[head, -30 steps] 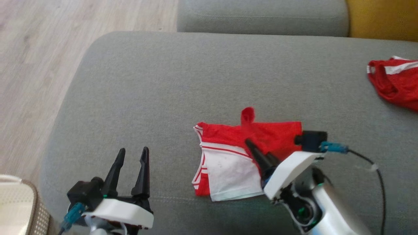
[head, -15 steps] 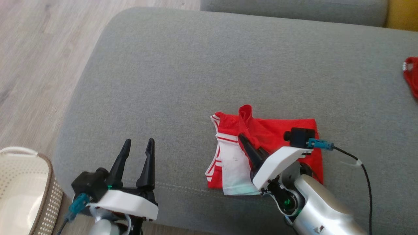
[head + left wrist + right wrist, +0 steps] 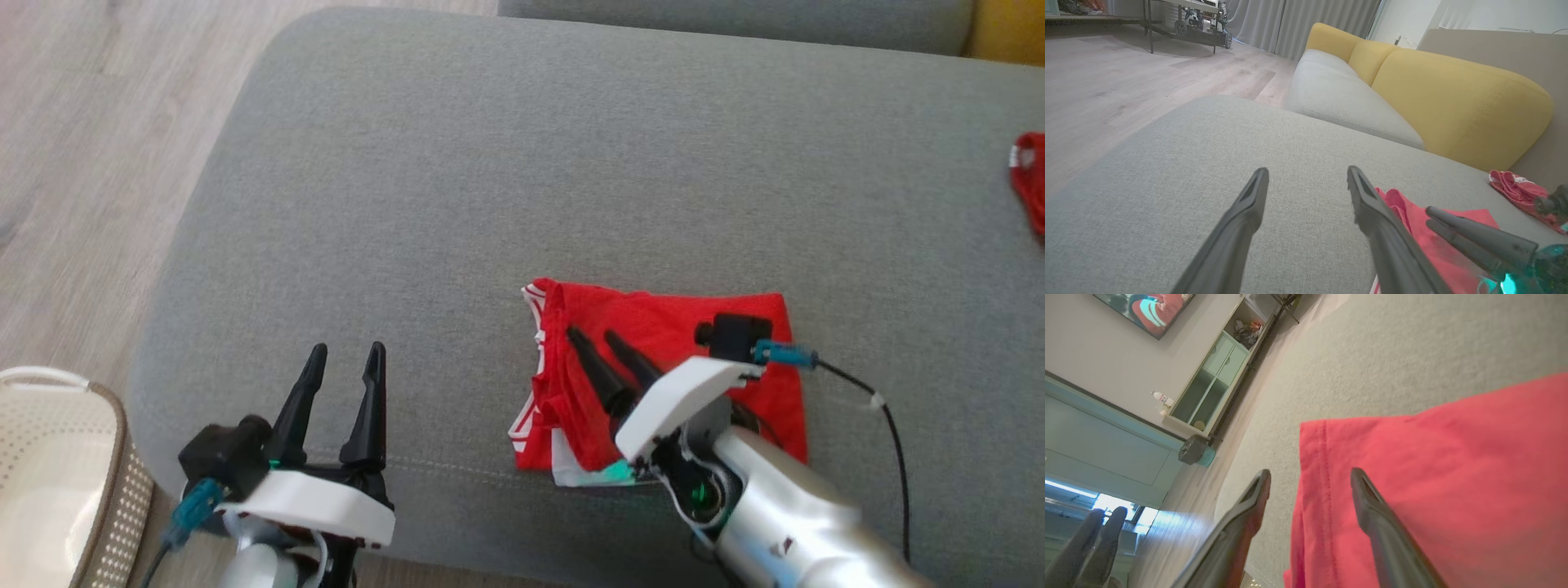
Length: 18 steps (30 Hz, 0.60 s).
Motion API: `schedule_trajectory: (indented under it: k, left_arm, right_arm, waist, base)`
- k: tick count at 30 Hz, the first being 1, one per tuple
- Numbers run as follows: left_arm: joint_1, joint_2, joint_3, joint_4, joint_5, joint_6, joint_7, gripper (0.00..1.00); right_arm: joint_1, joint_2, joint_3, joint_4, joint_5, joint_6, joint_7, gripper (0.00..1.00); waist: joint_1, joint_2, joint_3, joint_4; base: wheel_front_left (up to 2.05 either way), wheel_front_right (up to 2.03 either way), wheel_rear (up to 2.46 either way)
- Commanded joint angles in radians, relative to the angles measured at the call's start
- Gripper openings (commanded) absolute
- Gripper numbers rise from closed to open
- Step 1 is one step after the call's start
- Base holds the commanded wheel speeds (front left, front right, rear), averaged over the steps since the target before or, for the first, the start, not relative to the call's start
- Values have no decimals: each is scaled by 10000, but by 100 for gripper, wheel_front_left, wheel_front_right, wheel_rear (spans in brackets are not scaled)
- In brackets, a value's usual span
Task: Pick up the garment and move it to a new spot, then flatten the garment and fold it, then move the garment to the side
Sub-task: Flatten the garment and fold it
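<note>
The garment, red with white trim, lies folded on the grey sofa cushion, a red layer covering most of its white part. My right gripper hovers just over its left half, open, with nothing between the fingers. In the right wrist view the gripper straddles the garment's stitched edge. My left gripper stands open over bare cushion to the left, apart from the cloth; in its own view the gripper has the garment to its right.
A second red garment lies at the cushion's far right edge. A pale perforated basket stands on the wooden floor at lower left. Yellow sofa cushions rise behind the seat.
My right gripper has opened and let go of the raised red flap, which now lies flat over the white part. The head camera has shifted; the left arm stays as it was.
</note>
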Motion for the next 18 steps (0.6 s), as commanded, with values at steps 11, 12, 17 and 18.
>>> schedule_trajectory:
  k: [11,12,17,18]
  left_arm:
    - [-263,24,414,-354,-43,86,-122,100]
    - [-257,24,429,-369,-41,90,-122,100]
    - [-256,24,507,-473,-35,114,-122,100]
    - [-267,24,517,-492,-27,109,-122,100]
  right_arm:
    - [-1663,57,-354,982,-929,-2,-497,100]
    - [-1776,-71,-567,1065,-1273,-2,-504,100]
    - [-1656,-1024,-1948,753,-3365,-2,-511,100]
    - [-1513,-1176,-2317,559,-3719,-2,-512,100]
  waist:
    - [0,0,-346,-606]
    - [0,0,-362,-664]
    - [0,0,-402,-927]
    - [0,0,-396,-968]
  base:
    - [0,0,0]
    - [0,0,0]
    - [0,0,0]
    - [0,0,0]
